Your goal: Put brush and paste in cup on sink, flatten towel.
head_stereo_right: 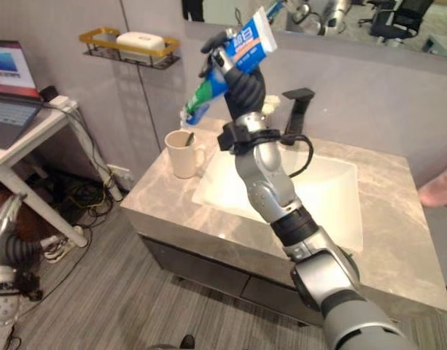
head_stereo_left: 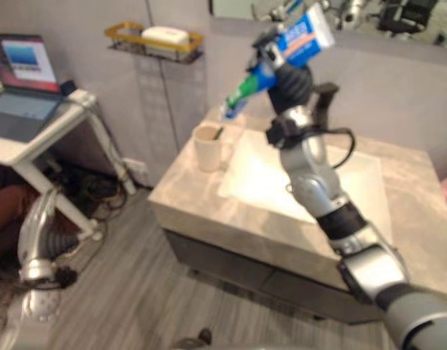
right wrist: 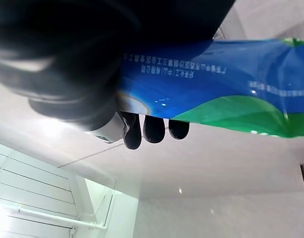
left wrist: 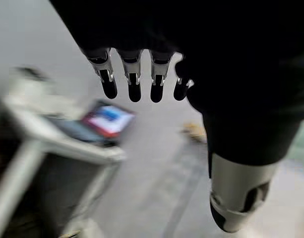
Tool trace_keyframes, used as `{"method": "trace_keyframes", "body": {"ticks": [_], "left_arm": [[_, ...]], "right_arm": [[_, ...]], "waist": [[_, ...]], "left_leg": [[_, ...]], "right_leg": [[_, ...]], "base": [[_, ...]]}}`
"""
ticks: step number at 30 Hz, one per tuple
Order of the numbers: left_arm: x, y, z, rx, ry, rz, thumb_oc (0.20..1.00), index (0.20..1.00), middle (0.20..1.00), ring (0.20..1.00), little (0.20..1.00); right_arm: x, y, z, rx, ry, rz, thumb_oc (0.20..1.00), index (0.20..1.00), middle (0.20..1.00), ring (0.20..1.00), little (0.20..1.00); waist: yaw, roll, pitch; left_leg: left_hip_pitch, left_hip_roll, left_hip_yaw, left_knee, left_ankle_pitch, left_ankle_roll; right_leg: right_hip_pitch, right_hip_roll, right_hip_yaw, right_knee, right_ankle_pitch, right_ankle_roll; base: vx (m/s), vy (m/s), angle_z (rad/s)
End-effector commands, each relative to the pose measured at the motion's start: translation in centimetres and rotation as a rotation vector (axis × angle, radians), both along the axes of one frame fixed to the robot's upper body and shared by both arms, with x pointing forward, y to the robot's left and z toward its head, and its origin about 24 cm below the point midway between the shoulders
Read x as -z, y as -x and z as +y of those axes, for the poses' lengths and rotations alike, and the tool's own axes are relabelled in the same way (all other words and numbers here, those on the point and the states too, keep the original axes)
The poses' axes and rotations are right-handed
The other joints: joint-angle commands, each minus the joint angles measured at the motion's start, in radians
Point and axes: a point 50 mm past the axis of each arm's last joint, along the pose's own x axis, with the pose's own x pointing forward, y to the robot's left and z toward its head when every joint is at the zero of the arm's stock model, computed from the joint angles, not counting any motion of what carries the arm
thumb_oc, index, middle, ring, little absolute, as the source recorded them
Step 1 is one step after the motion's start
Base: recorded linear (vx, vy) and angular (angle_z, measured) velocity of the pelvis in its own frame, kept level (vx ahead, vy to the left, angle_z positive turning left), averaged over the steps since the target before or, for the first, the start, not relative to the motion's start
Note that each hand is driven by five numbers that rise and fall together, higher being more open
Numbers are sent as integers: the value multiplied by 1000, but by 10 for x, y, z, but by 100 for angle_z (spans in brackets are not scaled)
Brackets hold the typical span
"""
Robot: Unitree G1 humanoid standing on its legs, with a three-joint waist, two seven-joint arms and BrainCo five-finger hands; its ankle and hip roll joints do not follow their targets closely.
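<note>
**1 tube held high above the cup**

1 arm, the left one, is held out forward at the robot's left side, above the wooden floor. In its wrist view the left hand has its fingers straight and relaxed, side by side, and they hold nothing.

Farther from the robot stands the bench, a grey marbled counter with a white sink set in it. The right arm reaches up over this sink. The right hand is raised well above the bench, and its fingers are curled round the toothpaste tube, which is blue, green and white. The tube is tilted: its flat end points up toward the mirror, and its cap end points down toward the cup.

The cream cup stands upright on the bench, just beside the left edge of the sink. Something dark and thin sticks out of it; I cannot tell if this is the brush. The cap end of the tube is above the cup, not touching it.

Behind the sink a black tap stands near the wall. On the wall to the left, a gold wire shelf carries a white soap-like block. At the far left a laptop lies open on a white side table.
</note>
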Motion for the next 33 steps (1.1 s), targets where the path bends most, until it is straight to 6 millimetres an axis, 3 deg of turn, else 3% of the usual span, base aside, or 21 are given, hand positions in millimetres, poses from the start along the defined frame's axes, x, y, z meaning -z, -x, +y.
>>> {"method": "trace_keyframes", "body": {"ticks": [1, 2, 4, 6, 8, 11, 16, 18, 25, 29, 33], "left_arm": [[10, 4, 13, -38, 6, 62, 1000, 1000, 1000, 1000, 1000], [10, 3, 13, -37, 8, 62, 1000, 1000, 1000, 1000, 1000], [32, 10, 10, -45, 68, 153, 1000, 1000, 1000, 1000, 1000], [72, 28, 7, -105, 176, 311, 1000, 1000, 1000, 1000, 1000], [83, 30, 5, -118, 207, 344, 1000, 1000, 1000, 1000, 1000], [122, 53, -9, -168, 360, 505, 1000, 1000, 1000, 1000, 1000], [152, 64, -28, -117, 382, 698, 1000, 1000, 1000, 1000, 1000], [170, 81, -35, -113, 390, 826, 1000, 1000, 1000, 1000, 1000], [188, 99, -45, -119, 413, 957, 1000, 1000, 1000, 1000, 1000], [189, 96, -44, -141, 404, 948, 1000, 1000, 1000, 1000, 1000], [193, 104, -38, -220, 416, 956, 1000, 1000, 1000, 1000, 1000]], "right_arm": [[-41, 9, -2, 5, -37, -175, 200, 200, 200, 200, 200], [-41, 9, -2, 6, -36, -175, 200, 200, 200, 200, 200], [-45, 9, -3, 23, -15, -188, 200, 200, 200, 200, 200], [-52, 7, 0, 40, 8, -204, 200, 200, 200, 200, 200], [-54, 7, 0, 47, 12, -209, 200, 200, 200, 200, 200], [-62, 4, 2, 75, 13, -218, 200, 200, 200, 200, 200], [-68, 1, 7, 80, 5, -219, 200, 200, 200, 200, 200], [-74, 0, 11, 88, -4, -221, 200, 200, 200, 200, 200], [-86, 0, 15, 112, 9, -251, 200, 200, 200, 200, 200], [-93, 0, 6, 174, 25, -277, 200, 200, 200, 200, 200], [-96, -1, -5, 224, 77, -296, 200, 200, 200, 200, 200]], "waist": [[8, -43, -35], [7, -42, -35], [11, -42, -32], [13, -43, -25], [13, -41, -21], [11, -38, -15], [4, -33, -7], [-1, -29, -3], [2, -31, 3], [5, -34, 11], [11, -42, 11]], "left_leg": [[-10, -14, 55, 13, -82, 35], [-10, -14, 54, 13, -81, 35], [-14, -17, 48, 13, -81, 38], [-22, -20, 39, 13, -77, 41], [-27, -22, 35, 13, -75, 43], [-39, -25, 29, 13, -72, 49], [-52, -25, 24, 13, -68, 50], [-62, -24, 27, 13, -69, 55], [-83, -23, 26, 13, -67, 58], [-107, -29, -1, 13, -60, 56], [-120, -34, -16, 13, -58, 57]], "right_leg": [[48, -41, -16, 6, -74, 2], [48, -41, -17, 6, -75, 2], [48, -42, -22, 6, -74, 3], [46, -44, -28, 6, -74, 3], [43, -45, -31, 6, -74, 4], [35, -45, -38, 6, -70, 4], [22, -41, -36, 6, -69, 2], [12, -38, -31, 6, -66, 2], [-11, -35, -28, 7, -66, 1], [-19, -34, -46, 6, -70, 1], [-27, -36, -49, 6, -73, 4]], "base": [[18, 15, 7], [17, 16, 7], [22, 15, 10], [29, 15, 8], [18, 12, 4], [31, 13, 10], [34, 5, 10], [75, 16, -2], [58, 6, -1], [45, -5, 6], [59, 13, 16]]}}
